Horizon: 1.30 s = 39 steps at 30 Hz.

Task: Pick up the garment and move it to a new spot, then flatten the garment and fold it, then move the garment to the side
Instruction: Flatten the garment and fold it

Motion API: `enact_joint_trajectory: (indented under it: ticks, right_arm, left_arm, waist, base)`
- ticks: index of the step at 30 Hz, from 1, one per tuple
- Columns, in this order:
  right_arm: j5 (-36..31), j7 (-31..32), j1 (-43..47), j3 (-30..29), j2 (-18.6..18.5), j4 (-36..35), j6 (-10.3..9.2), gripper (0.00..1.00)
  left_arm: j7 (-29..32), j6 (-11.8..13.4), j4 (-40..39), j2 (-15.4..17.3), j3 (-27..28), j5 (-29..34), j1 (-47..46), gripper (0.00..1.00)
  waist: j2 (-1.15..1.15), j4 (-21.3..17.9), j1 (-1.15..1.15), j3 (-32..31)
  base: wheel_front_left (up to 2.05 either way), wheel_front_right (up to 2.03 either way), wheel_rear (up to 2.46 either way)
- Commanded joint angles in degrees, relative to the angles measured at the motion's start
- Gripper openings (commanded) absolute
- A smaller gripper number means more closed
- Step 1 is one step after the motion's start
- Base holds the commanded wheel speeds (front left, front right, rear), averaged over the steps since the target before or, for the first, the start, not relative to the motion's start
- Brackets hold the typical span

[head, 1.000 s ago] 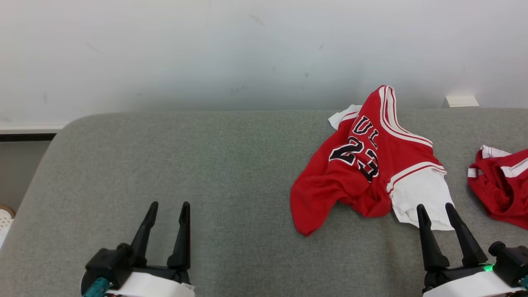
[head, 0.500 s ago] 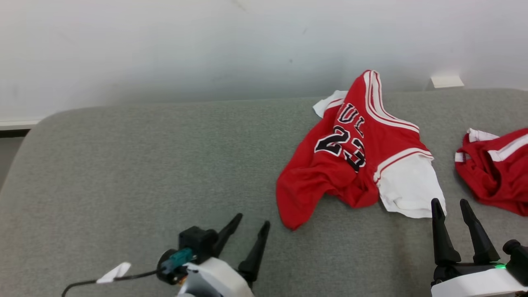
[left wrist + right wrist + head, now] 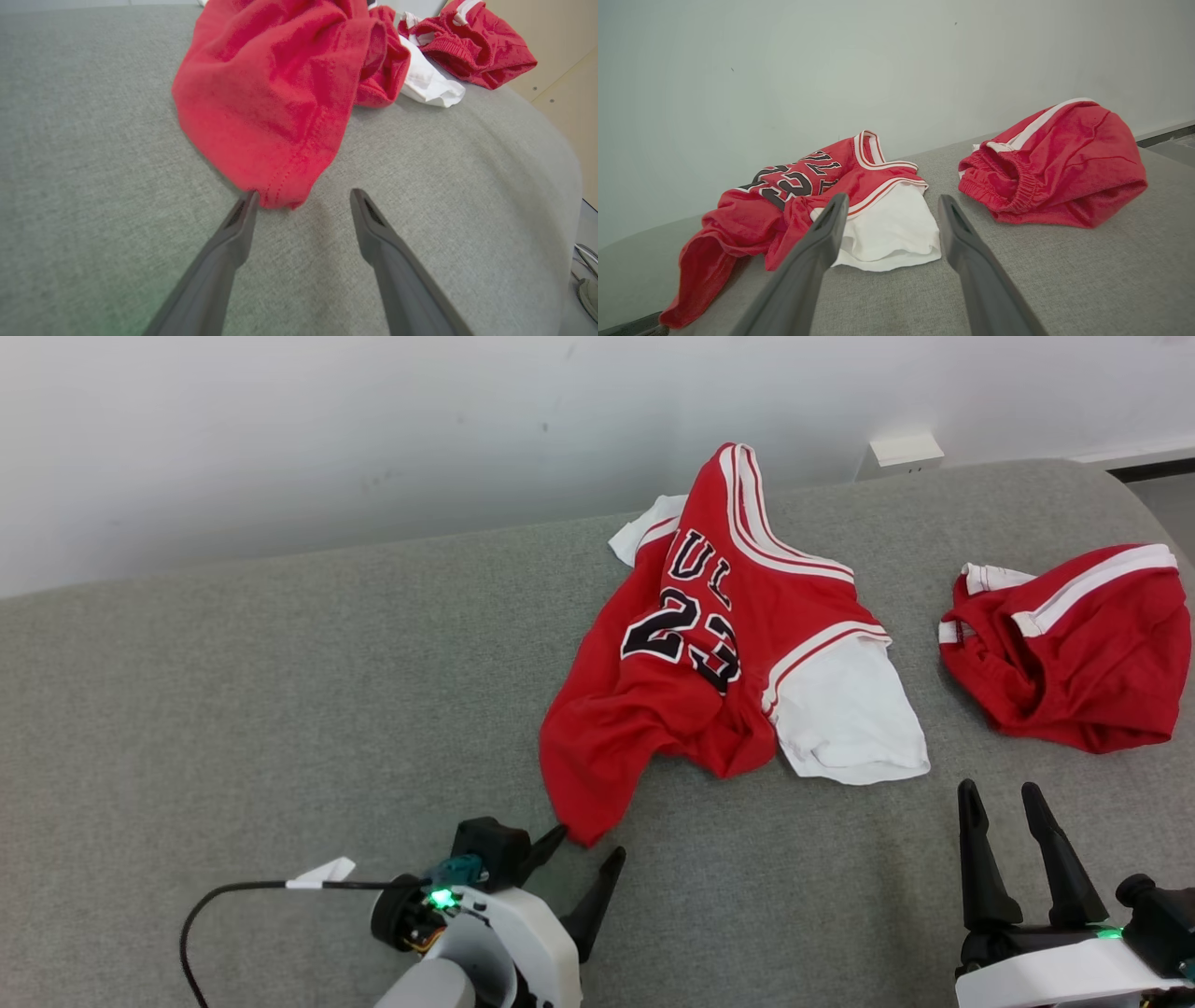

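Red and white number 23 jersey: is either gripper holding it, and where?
Nothing is held. Left gripper, jaws open, at the hem corner of the red and white jersey; right gripper open, apart.

Jersey on cushion, shorts to its right; left claw at jersey's near corner; wall behind.

A room with a homely look: a grey, fabric-covered cushion with rounded corners, like a bed or sofa, spreads beneath the right gripper and meets a scuffed white wall ahead of it. Pale wood-coloured panels stand beyond the left gripper, to its right.
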Motion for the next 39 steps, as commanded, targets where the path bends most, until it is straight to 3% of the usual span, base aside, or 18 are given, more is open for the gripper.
enact_joint_trajectory:
  ticks: [1, 6, 7, 8, 9, 10, 11, 19, 24, 29, 33, 39]
  right_arm:
    - [0.14, -0.26, -0.72, 0.01, 0.09, 0.25, -0.12, 1.00]
    - [0.35, -0.54, -1.03, 0.34, 0.28, 1.00, -0.12, 1.00]
    - [0.40, -0.60, -1.08, 0.48, 0.33, 1.19, -0.12, 1.00]
    - [0.41, -0.59, -1.15, 0.60, 0.35, 1.37, -0.12, 1.00]
    - [0.41, -0.64, -1.24, 0.69, 0.33, 1.53, -0.12, 1.00]
    - [0.41, -0.68, -1.34, 0.75, 0.32, 1.68, -0.12, 1.00]
    - [0.38, -0.72, -1.44, 0.80, 0.32, 1.79, -0.12, 1.00]
    - [0.29, -1.00, -0.81, -0.01, -0.11, 2.28, -0.12, 1.00]
    - [0.00, -0.99, -0.06, -0.53, -0.14, 2.18, -0.12, 1.00]
    - [0.17, -0.69, 0.16, -1.18, -0.62, 1.53, -0.12, 1.00]
    - [0.16, -0.22, 0.26, -1.95, -1.04, 0.88, -0.12, 1.00]
    - [-0.07, 0.45, -1.02, -1.25, -0.82, 0.06, -0.12, 1.00]
  left_arm:
    - [-0.04, 0.08, 0.61, 0.26, 0.02, 0.44, -0.81, 1.00]
    - [-0.82, 0.20, 4.24, -0.44, -0.66, 0.41, -3.08, 1.00]
    - [-1.15, 0.34, 4.90, -0.54, -0.77, 0.44, -3.54, 0.89]
    - [-1.26, 0.39, 5.56, -0.67, -0.85, 0.33, -3.90, 0.50]
    - [-1.50, 0.45, 6.23, -0.83, -0.93, 0.12, -4.24, 0.34]
    - [-1.65, 0.44, 6.82, -0.95, -1.06, -0.05, -4.59, 0.04]
    - [-1.97, 0.42, 7.28, -1.04, -1.16, -0.22, -4.90, 0.00]
    - [-3.21, 0.06, 5.06, -1.35, -2.05, -2.99, -5.57, 0.00]
    - [-0.16, -0.01, -0.81, 2.12, -1.30, -3.57, -5.90, 0.00]
    - [8.17, -0.09, -8.72, 9.18, 0.40, -7.57, -6.61, 0.00]
    - [18.76, -0.17, -14.67, 18.23, 0.19, -11.61, -10.33, 0.00]
    - [28.91, -0.07, -12.98, 30.14, 0.12, -17.26, -17.97, 0.00]
  waist:
    - [-0.01, -0.33, 0.00, 0.25]
    - [-0.01, -0.57, 0.00, 0.39]
    - [-0.01, -0.50, 0.00, 0.38]
    - [-0.01, -0.40, 0.00, 0.34]
    - [-0.01, -0.27, 0.00, 0.28]
    - [-0.01, -0.12, 0.00, 0.19]
    - [-0.01, 0.04, 0.00, 0.08]
    - [-0.01, 2.37, 0.00, -1.42]
    - [-0.01, 3.87, 0.00, -2.28]
    - [-0.01, 4.65, 0.00, -2.49]
    - [-0.01, 4.97, 0.00, -2.23]
    - [-0.01, 3.37, 0.00, -0.50]
  base:
    - [0.00, 0.00, 0.00]
    - [0.00, 0.00, 0.00]
    - [0.00, 0.00, 0.00]
    - [0.00, 0.00, 0.00]
    - [0.00, 0.00, 0.00]
    - [0.00, 0.00, 0.00]
    - [0.00, 0.00, 0.00]
    - [0.00, 0.00, 0.00]
    - [0.00, 0.00, 0.00]
    - [0.00, 0.00, 0.00]
    - [0.00, 0.00, 0.00]
    - [0.00, 0.00, 0.00]
